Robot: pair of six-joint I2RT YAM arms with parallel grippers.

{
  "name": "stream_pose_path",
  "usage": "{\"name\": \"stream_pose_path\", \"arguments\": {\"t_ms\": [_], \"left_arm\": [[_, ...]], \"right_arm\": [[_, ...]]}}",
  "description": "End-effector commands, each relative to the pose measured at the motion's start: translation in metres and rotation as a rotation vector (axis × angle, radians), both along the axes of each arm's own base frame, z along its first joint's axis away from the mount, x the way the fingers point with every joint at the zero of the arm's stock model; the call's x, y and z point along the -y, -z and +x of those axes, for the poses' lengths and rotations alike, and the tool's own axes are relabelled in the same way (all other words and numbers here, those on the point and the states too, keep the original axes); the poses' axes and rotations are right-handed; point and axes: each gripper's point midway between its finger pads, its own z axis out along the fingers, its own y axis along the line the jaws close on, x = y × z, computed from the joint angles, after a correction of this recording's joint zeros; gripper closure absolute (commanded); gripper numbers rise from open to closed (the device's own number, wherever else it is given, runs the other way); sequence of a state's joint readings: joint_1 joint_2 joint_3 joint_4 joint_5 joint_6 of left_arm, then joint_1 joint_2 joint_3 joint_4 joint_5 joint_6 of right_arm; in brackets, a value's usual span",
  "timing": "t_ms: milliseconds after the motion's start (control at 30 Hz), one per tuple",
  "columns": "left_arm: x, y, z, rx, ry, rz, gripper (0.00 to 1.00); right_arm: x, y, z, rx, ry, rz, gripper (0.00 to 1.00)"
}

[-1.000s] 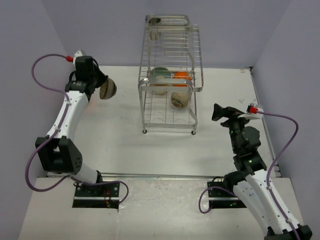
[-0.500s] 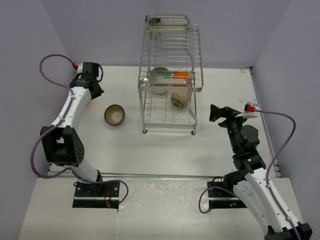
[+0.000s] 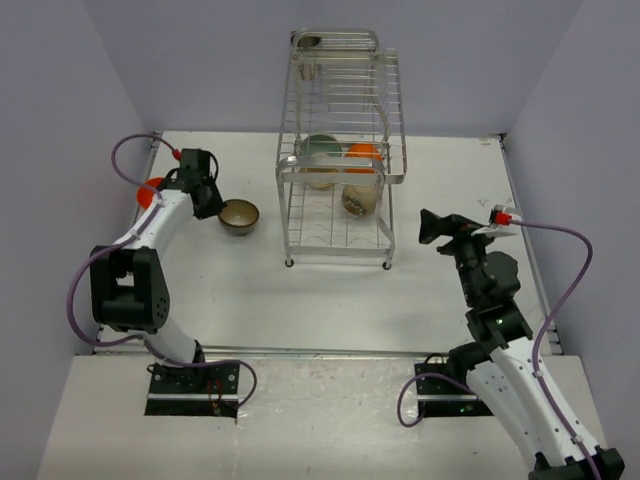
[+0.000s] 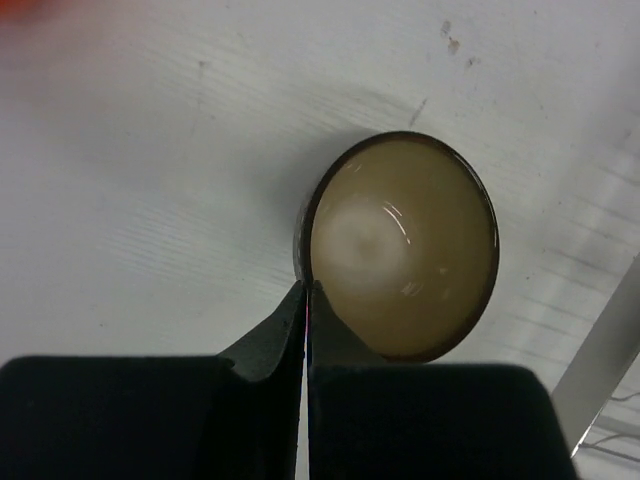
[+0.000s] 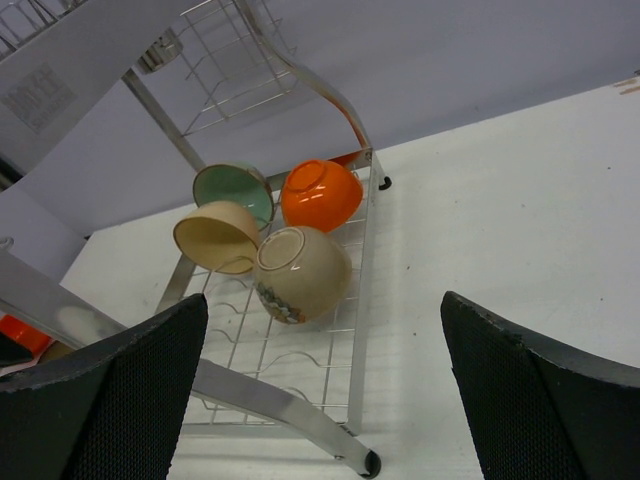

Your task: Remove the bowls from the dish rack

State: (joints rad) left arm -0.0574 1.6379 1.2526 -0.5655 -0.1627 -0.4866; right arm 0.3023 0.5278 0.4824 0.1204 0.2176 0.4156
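Observation:
The dull brown-olive bowl (image 3: 239,215) sits on the table left of the dish rack (image 3: 340,100). It shows in the left wrist view (image 4: 405,260). My left gripper (image 3: 212,204) is shut, its tips just above the bowl's near rim (image 4: 306,290). In the rack's lower tier lie a mint green bowl (image 5: 235,190), an orange bowl (image 5: 320,193), a cream-beige bowl (image 5: 218,237) and a beige flower-patterned bowl (image 5: 300,273), all tipped over. My right gripper (image 3: 432,226) is open and empty, right of the rack and facing it.
A second orange bowl (image 3: 147,193) shows partly behind my left arm at the table's far left. The rack's upper tier (image 3: 335,45) holds a small metal cup. Walls close the table in on the left, back and right.
The brown-olive bowl went from held in the air at the far left to down on the table, then shifted toward the rack. My left gripper came down to it. The right arm barely moved.

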Motion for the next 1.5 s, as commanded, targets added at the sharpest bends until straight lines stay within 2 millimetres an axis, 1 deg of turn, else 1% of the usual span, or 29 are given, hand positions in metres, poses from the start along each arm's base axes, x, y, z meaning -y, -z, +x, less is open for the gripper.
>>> {"name": "stream_pose_path", "arguments": {"t_ms": [0, 33, 67, 100, 133, 267, 300, 367, 433, 467, 533, 567, 633, 767, 833, 867, 900, 1000, 1033, 1100, 1133, 1167, 1200, 1233, 1300, 1333, 1467], "left_arm": [[0.027, -0.012, 0.012, 0.098, 0.104, -0.081, 1.00], [0.032, -0.009, 0.012, 0.090, 0.119, -0.092, 1.00], [0.032, -0.006, 0.013, 0.082, 0.119, -0.092, 1.00], [0.034, 0.004, 0.012, 0.057, 0.123, -0.092, 1.00], [0.038, 0.008, 0.013, 0.045, 0.137, -0.098, 1.00], [0.042, 0.029, 0.013, -0.008, 0.136, -0.096, 1.00], [0.041, 0.036, 0.013, -0.026, 0.133, -0.091, 0.98], [0.037, 0.046, 0.013, -0.051, 0.122, -0.068, 0.88], [0.034, 0.051, 0.014, -0.060, 0.115, -0.054, 0.75], [0.034, 0.054, 0.013, -0.069, 0.115, -0.054, 0.71], [0.035, 0.055, 0.014, -0.066, 0.111, -0.060, 0.61], [0.034, 0.057, 0.013, -0.071, 0.106, -0.055, 0.59], [0.032, 0.056, 0.013, -0.070, 0.093, -0.044, 0.57], [0.025, 0.034, 0.014, -0.007, 0.061, -0.026, 0.54], [0.022, 0.029, 0.013, -0.007, 0.049, -0.012, 0.52], [0.020, 0.023, 0.013, 0.003, 0.043, -0.004, 0.50], [0.019, 0.021, 0.013, 0.007, 0.037, -0.001, 0.43], [0.017, 0.007, 0.012, 0.034, 0.026, 0.004, 0.33], [0.017, 0.004, 0.011, 0.040, 0.027, 0.002, 0.33], [0.018, -0.008, 0.010, 0.070, 0.022, -0.007, 0.32], [0.013, -0.013, 0.010, 0.087, 0.000, 0.008, 0.31], [0.011, -0.024, 0.008, 0.119, -0.010, 0.020, 0.30], [0.005, -0.029, 0.008, 0.133, -0.028, 0.054, 0.25], [0.002, -0.032, 0.008, 0.135, -0.033, 0.068, 0.24], [-0.002, -0.026, 0.007, 0.069, -0.033, 0.095, 0.24], [-0.001, -0.017, 0.006, 0.036, -0.025, 0.095, 0.24], [0.008, 0.004, 0.003, -0.013, -0.002, 0.062, 0.25]], "right_arm": [[-0.001, -0.013, -0.001, 0.029, -0.004, 0.012, 0.01], [-0.002, -0.013, -0.001, 0.031, -0.011, 0.012, 0.01], [-0.002, -0.013, -0.001, 0.029, -0.009, 0.012, 0.01], [-0.002, -0.013, -0.001, 0.028, -0.007, 0.010, 0.01], [0.000, -0.013, -0.002, 0.031, -0.003, 0.010, 0.01], [0.003, -0.016, -0.006, 0.049, 0.007, 0.012, 0.01], [0.003, -0.015, -0.006, 0.050, 0.005, 0.010, 0.01], [0.003, -0.016, -0.007, 0.056, 0.004, 0.009, 0.01], [0.003, -0.015, -0.007, 0.053, 0.009, 0.010, 0.01], [0.003, -0.015, -0.006, 0.053, 0.007, 0.010, 0.01], [0.002, -0.014, -0.006, 0.050, 0.004, 0.012, 0.01], [0.002, -0.014, -0.005, 0.050, 0.004, 0.012, 0.01], [0.000, -0.013, -0.005, 0.051, -0.006, 0.015, 0.01], [-0.001, -0.012, -0.004, 0.048, -0.011, 0.019, 0.01], [-0.002, -0.012, -0.004, 0.050, -0.017, 0.019, 0.01], [-0.002, -0.012, -0.004, 0.051, -0.017, 0.020, 0.01], [-0.003, -0.013, -0.004, 0.054, -0.019, 0.022, 0.01], [-0.003, -0.013, -0.005, 0.055, -0.022, 0.024, 0.01], [-0.004, -0.013, -0.005, 0.056, -0.025, 0.024, 0.01], [-0.004, -0.014, -0.004, 0.059, -0.028, 0.024, 0.01], [-0.004, -0.013, -0.004, 0.057, -0.028, 0.024, 0.01], [-0.005, -0.014, -0.005, 0.059, -0.031, 0.024, 0.01], [-0.005, -0.013, -0.005, 0.056, -0.031, 0.023, 0.01], [-0.005, -0.014, -0.005, 0.059, -0.031, 0.024, 0.01], [-0.004, -0.016, -0.006, 0.068, -0.029, 0.025, 0.01], [-0.004, -0.015, -0.007, 0.069, -0.029, 0.026, 0.01], [-0.003, -0.016, -0.007, 0.069, -0.028, 0.026, 0.01]]}}
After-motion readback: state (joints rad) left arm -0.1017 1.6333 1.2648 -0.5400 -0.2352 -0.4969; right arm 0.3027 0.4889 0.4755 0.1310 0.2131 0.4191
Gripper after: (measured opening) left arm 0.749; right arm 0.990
